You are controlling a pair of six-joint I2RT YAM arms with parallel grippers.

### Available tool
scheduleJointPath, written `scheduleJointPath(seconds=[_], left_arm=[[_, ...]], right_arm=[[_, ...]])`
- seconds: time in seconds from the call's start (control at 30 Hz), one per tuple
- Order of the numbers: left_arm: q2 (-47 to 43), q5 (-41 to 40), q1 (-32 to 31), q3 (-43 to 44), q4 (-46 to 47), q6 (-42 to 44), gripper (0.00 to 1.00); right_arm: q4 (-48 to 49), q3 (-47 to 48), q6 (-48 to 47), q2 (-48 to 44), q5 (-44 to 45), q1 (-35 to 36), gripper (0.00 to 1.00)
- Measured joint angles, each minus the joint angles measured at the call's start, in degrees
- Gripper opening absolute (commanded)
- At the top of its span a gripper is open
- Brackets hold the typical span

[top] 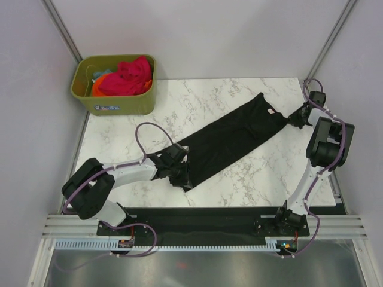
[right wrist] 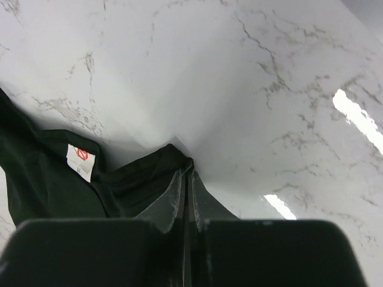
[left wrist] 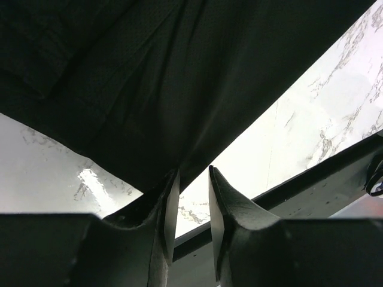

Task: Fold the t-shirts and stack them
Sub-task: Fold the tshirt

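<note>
A black t-shirt (top: 233, 140) lies stretched in a long diagonal band across the marble table (top: 263, 179). Its white neck label (top: 270, 111) is at the far right end. My right gripper (top: 294, 119) is shut on the shirt's edge close to the label (right wrist: 79, 161); in the right wrist view the fingers (right wrist: 188, 167) pinch bunched black cloth (right wrist: 48, 185). My left gripper (top: 179, 174) is at the shirt's near-left end. In the left wrist view its fingers (left wrist: 191, 170) stand apart with marble showing between them, and the cloth (left wrist: 179, 78) hangs just over the tips.
An olive-green bin (top: 114, 101) at the back left holds a pink-red tee (top: 128, 78), an orange one (top: 96, 88) and a bit of teal (top: 103, 74). A black base strip (top: 209, 215) runs along the near edge. Grey walls enclose the table.
</note>
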Motion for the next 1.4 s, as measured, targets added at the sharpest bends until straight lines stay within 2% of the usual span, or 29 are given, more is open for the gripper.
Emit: scheduleJointPath(seconds=[0.13, 0.3, 0.5, 0.63, 0.73, 0.77, 0.9, 0.97, 1.13, 1.4], left_arm=[[0.0, 0.1, -0.9, -0.8, 2.3, -0.8, 0.34], [-0.5, 1.1, -4.0, -1.0, 3.7, -3.4, 0.45], [-5.1, 1.9, -4.9, 2.1, -0.8, -4.4, 0.54], [-4.9, 1.1, -2.2, 9.3, -4.5, -2.0, 0.58], [-4.0, 1.2, 3.7, 12.9, -5.3, 0.7, 0.59], [-3.3, 1.4, 5.9, 13.8, -5.4, 1.6, 0.59], [2.6, 1.7, 12.7, 19.0, -7.1, 5.4, 0.59], [6.4, 1.9, 13.7, 22.4, -7.7, 7.0, 0.59], [13.7, 3.2, 15.8, 28.1, -7.7, 10.1, 0.58], [20.7, 4.2, 17.8, 29.7, -7.8, 13.5, 0.57]], right_arm=[[0.0, 3.5, -0.3, 2.4, -0.3, 0.0, 0.04], [-1.8, 10.0, -1.2, 6.4, 0.3, 0.2, 0.06], [-4.1, 19.0, -2.8, 11.4, 3.7, 0.0, 0.08], [-5.4, 27.3, -3.3, 16.0, 2.5, -0.4, 0.13], [-5.9, 32.0, -3.6, 18.9, 0.8, -0.4, 0.22], [-6.0, 33.0, -3.7, 19.5, 0.5, -0.4, 0.28], [-7.0, 33.2, -3.9, 19.7, 0.4, -0.1, 0.44], [-7.6, 32.9, -3.7, 19.4, 0.7, 0.3, 0.52], [-10.6, 30.0, -1.9, 15.4, 1.4, 0.8, 0.63], [-12.7, 21.2, 0.3, 1.5, 0.4, 1.3, 0.67]])
